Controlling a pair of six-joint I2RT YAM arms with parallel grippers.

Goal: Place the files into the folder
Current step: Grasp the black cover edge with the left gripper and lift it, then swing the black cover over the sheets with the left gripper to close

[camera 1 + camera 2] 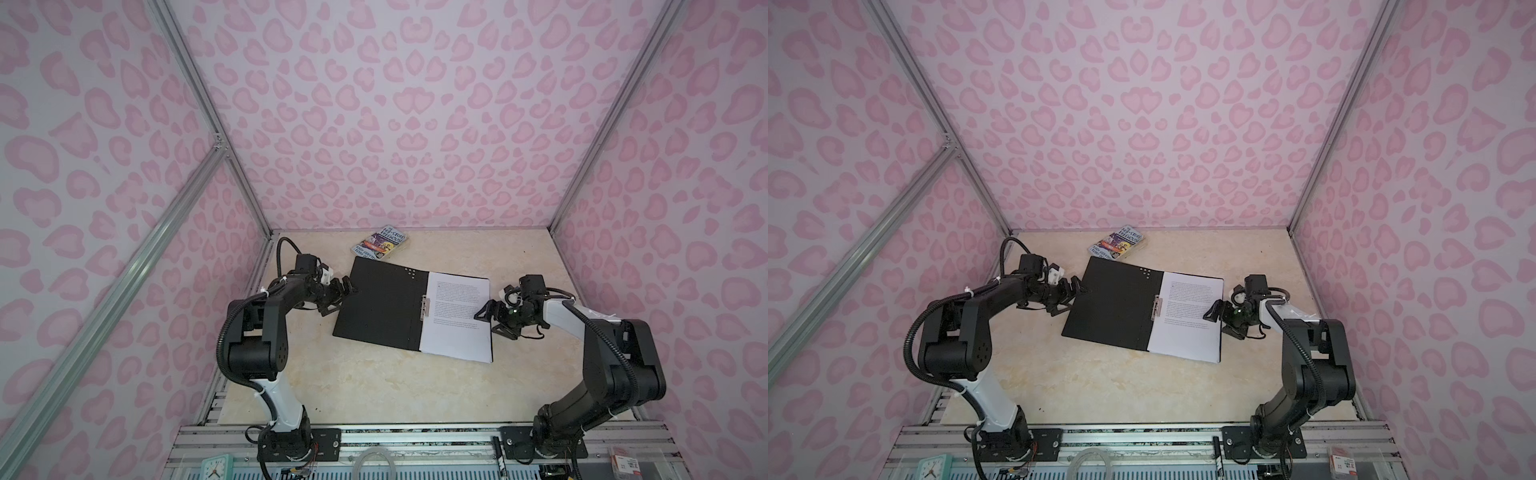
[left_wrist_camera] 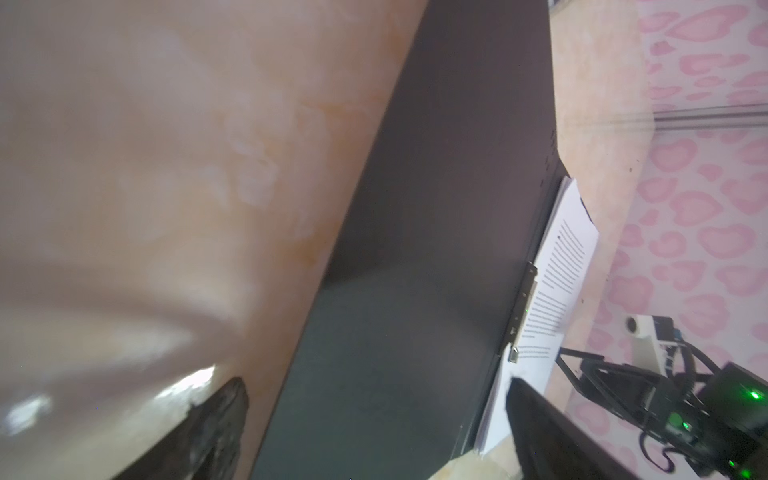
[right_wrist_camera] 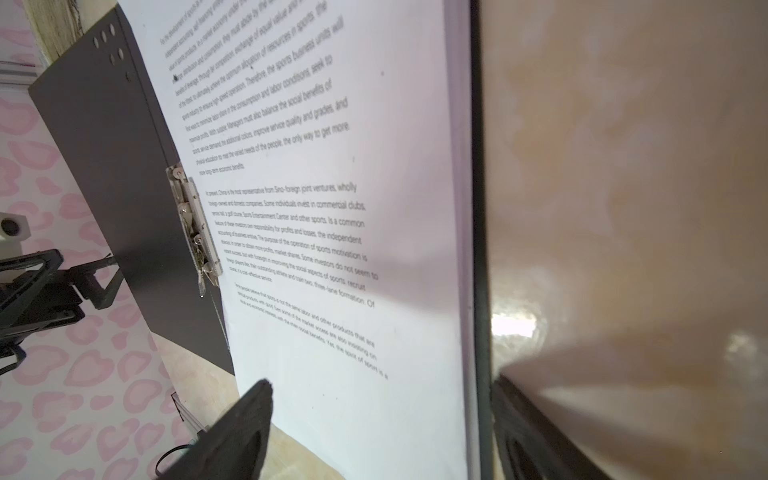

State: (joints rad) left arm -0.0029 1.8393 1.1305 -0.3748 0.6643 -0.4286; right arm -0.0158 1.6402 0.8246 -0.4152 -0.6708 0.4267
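Right gripper (image 1: 485, 323) wide, astride outer edge of files (image 1: 457, 320) | left gripper (image 1: 338, 300) wide at bare cover of folder (image 1: 382, 303) | step: files lie inside, folder open | next: likely fold cover over them

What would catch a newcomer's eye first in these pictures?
The open folder lies mid-table, black inside, with the white printed files on its right half. The left claw and the right claw, both open, stand at its side edges. Pink heart-patterned walls surround everything.

The table (image 1: 374, 386) is viewed from high overhead; the folder (image 2: 415, 249) is shared by low, close wrist views aimed three and nine o'clock.
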